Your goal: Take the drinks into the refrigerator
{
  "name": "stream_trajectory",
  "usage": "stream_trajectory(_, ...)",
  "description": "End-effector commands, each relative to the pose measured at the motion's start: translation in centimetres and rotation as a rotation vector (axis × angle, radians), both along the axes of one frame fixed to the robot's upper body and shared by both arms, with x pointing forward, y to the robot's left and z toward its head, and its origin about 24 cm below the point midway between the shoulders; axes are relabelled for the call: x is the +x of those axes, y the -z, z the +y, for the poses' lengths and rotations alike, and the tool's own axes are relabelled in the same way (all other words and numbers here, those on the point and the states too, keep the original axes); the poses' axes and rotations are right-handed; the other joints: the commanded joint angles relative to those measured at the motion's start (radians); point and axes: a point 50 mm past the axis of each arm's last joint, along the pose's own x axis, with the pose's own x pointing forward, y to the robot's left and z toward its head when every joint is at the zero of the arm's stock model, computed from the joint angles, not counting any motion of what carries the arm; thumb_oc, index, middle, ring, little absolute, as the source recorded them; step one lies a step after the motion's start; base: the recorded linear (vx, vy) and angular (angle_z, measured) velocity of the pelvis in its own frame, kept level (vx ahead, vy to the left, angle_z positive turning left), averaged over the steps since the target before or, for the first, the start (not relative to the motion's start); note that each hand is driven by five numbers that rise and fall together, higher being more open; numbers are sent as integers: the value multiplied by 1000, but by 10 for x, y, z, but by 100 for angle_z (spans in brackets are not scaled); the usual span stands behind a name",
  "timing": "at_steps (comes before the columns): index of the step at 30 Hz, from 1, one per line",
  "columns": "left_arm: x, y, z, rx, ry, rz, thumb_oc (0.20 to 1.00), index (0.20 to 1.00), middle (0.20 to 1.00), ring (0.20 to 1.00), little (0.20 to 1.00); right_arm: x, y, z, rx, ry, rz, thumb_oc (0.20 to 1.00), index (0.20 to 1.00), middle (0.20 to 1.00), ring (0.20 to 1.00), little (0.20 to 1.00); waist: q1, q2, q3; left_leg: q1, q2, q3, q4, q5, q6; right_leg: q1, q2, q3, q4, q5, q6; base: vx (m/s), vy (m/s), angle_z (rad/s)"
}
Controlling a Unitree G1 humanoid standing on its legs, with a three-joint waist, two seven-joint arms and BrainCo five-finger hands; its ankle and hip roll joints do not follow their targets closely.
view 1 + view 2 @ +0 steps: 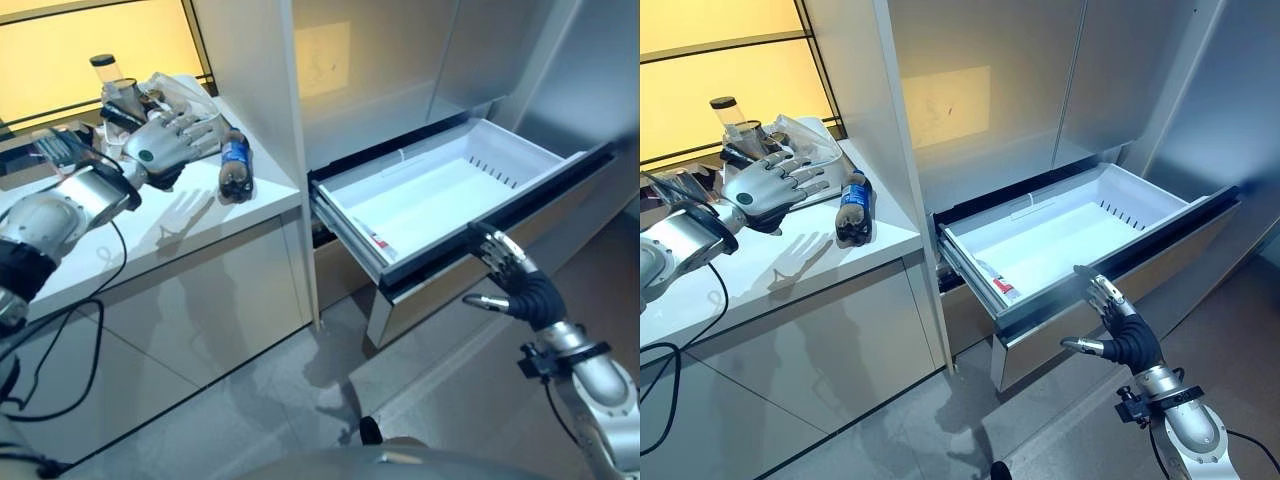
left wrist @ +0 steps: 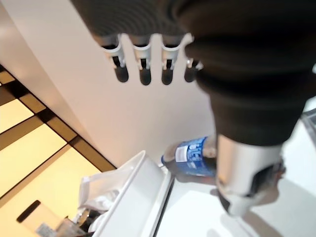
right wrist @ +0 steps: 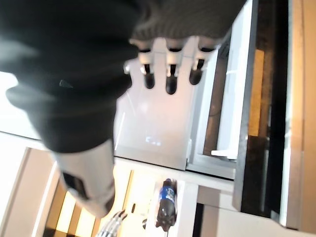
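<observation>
One pulled-out refrigerator drawer (image 1: 440, 190) dominates the scene, its white bin bare apart from a small label-like slip near the front corner; beside it, past a tall white panel (image 1: 255, 90), stands the white counter (image 1: 180, 235) that carries everything else; at the back of the counter sits a white tray (image 1: 825, 145) with crumpled clear wrapping and a dark-capped clear container (image 1: 105, 70) just behind it; the drink itself, a dark cola bottle (image 1: 235, 165) with a blue label, lies on its side on the counter just beside the tray's edge; the left hand (image 1: 165, 140) hovers over the tray and the bottle's neck end with its fingers spread wide and straight, holding nothing; the right hand (image 1: 1110, 320) hangs just in front of the drawer's front rim, fingers relaxed and open, also holding nothing; as for progress, I judge the drawer-opening part done and the carrying not yet begun: the bottle is ungrasped and well apart from the drawer, so picking it up, moving it across and laying it in the bin all remain; whether more drinks hide under the wrapping on the tray is hard to make out, and the drawer's near inner corner is hidden behind its own front
</observation>
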Motion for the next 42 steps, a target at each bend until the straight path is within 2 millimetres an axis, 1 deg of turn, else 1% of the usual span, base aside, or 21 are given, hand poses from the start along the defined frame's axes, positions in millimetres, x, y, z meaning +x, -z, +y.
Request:
stream_trajectory(1,4,-26,5,-18,-19,-115,1000,1000,1000,1000,1000,0,-37,5,9,-50,-195,1000,1000,1000,1000,1000,-23,-19,1,-33,-53,-73,101,-90,54,97,-41,-50,50,-121,73,0,0,0)
stream_trajectory(6,7,-20,3,-27,-14,-103,1000,1000,1000,1000,1000,-1,-37,5,10,-54,-192,1000,1000,1000,1000,1000,-26,-14,5,-29,-54,-70,99,-92,53,96,-39,-46,51,-124,71,0,0,0)
stream_trajectory(8,9,-20,-1,-36,-5,-106,1000,1000,1000,1000,1000,-2,-37,5,9,-52,-189,1000,1000,1000,1000,1000,-30,-12,6,-30,-54,-69,101,-94,53,96,-38,-43,52,-125,71,25,-4,-3)
stream_trajectory(15,11,-11,-2,-25,-2,-77,1000,1000,1000,1000,1000,-2,-39,6,15,-65,-191,1000,1000,1000,1000,1000,-38,-8,6,-26,-53,-63,99,-96,51,96,-35,-39,48,-125,71,17,-6,-6)
stream_trajectory(19,12,-11,-3,-24,-1,-77,1000,1000,1000,1000,1000,-2,-39,5,16,-64,-191,1000,1000,1000,1000,1000,-37,-9,6,-26,-53,-62,99,-96,51,96,-34,-39,48,-125,71,2,0,-1)
stream_trajectory(20,13,-14,-9,-21,25,-83,1000,1000,1000,1000,1000,-2,-39,5,14,-65,-191,1000,1000,1000,1000,1000,-39,-6,6,-26,-53,-62,99,-96,50,96,-33,-40,48,-125,71,0,0,0)
stream_trajectory(21,12,-14,-10,-21,29,-82,1000,1000,1000,1000,1000,-3,-39,5,19,-63,-191,1000,1000,1000,1000,1000,-40,-5,7,-26,-53,-62,98,-96,50,96,-33,-39,47,-125,70,38,-13,0)
stream_trajectory(23,15,-9,-5,-17,2,-67,1000,1000,1000,1000,1000,-2,-39,7,27,-76,-192,1000,1000,1000,1000,1000,-46,-3,8,-26,-53,-57,97,-96,49,93,-31,-34,46,-126,71,18,-5,0)
stream_trajectory(27,16,-13,-8,11,10,-62,1000,1000,1000,1000,1000,-3,-42,7,23,-78,-200,1000,1000,1000,1000,1000,-51,1,13,-27,-52,-55,95,-97,48,87,-28,-30,49,-128,71,0,0,0)
stream_trajectory(29,15,-13,-5,18,2,-60,1000,1000,1000,1000,1000,-4,-43,7,22,-76,-204,1000,1000,1000,1000,1000,-53,2,15,-27,-52,-53,93,-97,48,85,-27,-29,50,-128,71,0,0,0)
stream_trajectory(30,15,-11,-1,18,-16,-50,1000,1000,1000,1000,1000,-4,-43,6,23,-76,-206,1000,1000,1000,1000,1000,-56,3,17,-27,-53,-51,92,-96,48,83,-26,-28,50,-128,71,0,0,0)
stream_trajectory(32,14,-11,-1,25,-13,-44,1000,1000,1000,1000,1000,-5,-45,7,27,-76,-215,1000,1000,1000,1000,1000,-57,5,19,-28,-52,-48,90,-96,47,80,-26,-26,49,-126,72,0,0,0)
stream_trajectory(40,13,-8,11,12,-66,-39,1000,1000,1000,1000,1000,-7,-50,8,20,-98,-228,1000,1000,1000,1000,1000,-65,9,28,-26,-50,-38,83,-93,44,73,-20,-13,41,-119,72,5,-4,-3)
stream_trajectory(42,15,-9,9,3,-69,-44,1000,1000,1000,1000,1000,-7,-51,9,17,-107,-226,1000,1000,1000,1000,1000,-68,8,31,-27,-50,-35,82,-92,43,70,-18,-10,41,-118,72,-5,-15,-4)
